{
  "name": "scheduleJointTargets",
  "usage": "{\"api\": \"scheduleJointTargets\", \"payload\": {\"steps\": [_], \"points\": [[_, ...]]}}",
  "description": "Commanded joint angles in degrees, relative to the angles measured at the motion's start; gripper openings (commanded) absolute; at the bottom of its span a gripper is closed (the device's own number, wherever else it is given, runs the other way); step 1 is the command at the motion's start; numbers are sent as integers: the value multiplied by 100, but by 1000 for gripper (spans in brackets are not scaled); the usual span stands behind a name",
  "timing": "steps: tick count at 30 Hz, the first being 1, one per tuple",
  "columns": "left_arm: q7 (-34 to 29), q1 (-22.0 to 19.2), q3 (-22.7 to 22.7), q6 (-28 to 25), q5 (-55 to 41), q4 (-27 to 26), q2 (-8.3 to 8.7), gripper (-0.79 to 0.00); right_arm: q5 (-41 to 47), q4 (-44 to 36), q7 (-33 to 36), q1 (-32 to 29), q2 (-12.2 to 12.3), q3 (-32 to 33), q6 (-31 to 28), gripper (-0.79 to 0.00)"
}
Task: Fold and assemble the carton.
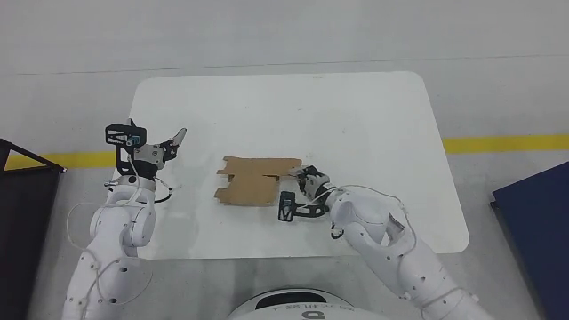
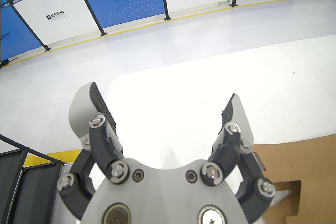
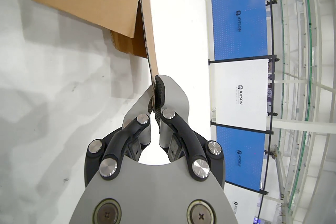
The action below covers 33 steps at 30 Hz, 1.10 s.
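A flattened brown carton point(image 1: 255, 181) lies near the middle of the white table point(image 1: 356, 124). My right gripper point(image 1: 302, 178) is at the carton's right end, shut on the edge of a cardboard flap point(image 3: 147, 33); the gripper point(image 3: 155, 89) pinches that flap between its pads, and the flap stands lifted off the table. My left gripper point(image 1: 173, 142) is left of the carton, clear of it, held open above the table. In the left wrist view the gripper point(image 2: 164, 101) has nothing between its fingers, and a corner of the carton point(image 2: 296, 156) lies to one side.
A dark rack point(image 1: 18, 222) stands off the table's left edge, and a blue panel point(image 1: 538, 222) at the right. Yellow floor tape point(image 1: 507, 143) runs behind. Bare tabletop spreads beyond the carton toward the far edge.
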Motion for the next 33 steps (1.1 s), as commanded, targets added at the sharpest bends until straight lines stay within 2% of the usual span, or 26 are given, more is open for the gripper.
{"api": "scheduleJointTargets", "payload": {"steps": [1, 7, 18, 21, 24, 30, 33], "points": [[0, 0, 0, 0, 0, 0, 0, 0, 275, -134, -151, -161, 33, 217, 108, -785], [0, 0, 0, 0, 0, 0, 0, 0, 1022, -507, -506, -705, 147, 908, 222, -785], [0, 0, 0, 0, 0, 0, 0, 0, 1142, -513, -540, -718, 140, 909, 241, -785], [21, -17, -8, -109, -33, 39, -3, 0, 1902, -475, -657, -696, 92, 1099, 736, -785], [186, -1, -92, -572, -62, 10, 20, 0, 2200, -478, -697, -714, 70, 1253, 1157, -785], [1099, 278, -134, -2102, 793, -315, 132, 0, 2573, -590, -620, -744, 32, 1374, 1516, -785], [1543, 429, -44, -2413, 1455, -504, 172, 0, 2751, -679, -521, -746, 12, 1428, 1665, -785]]}}
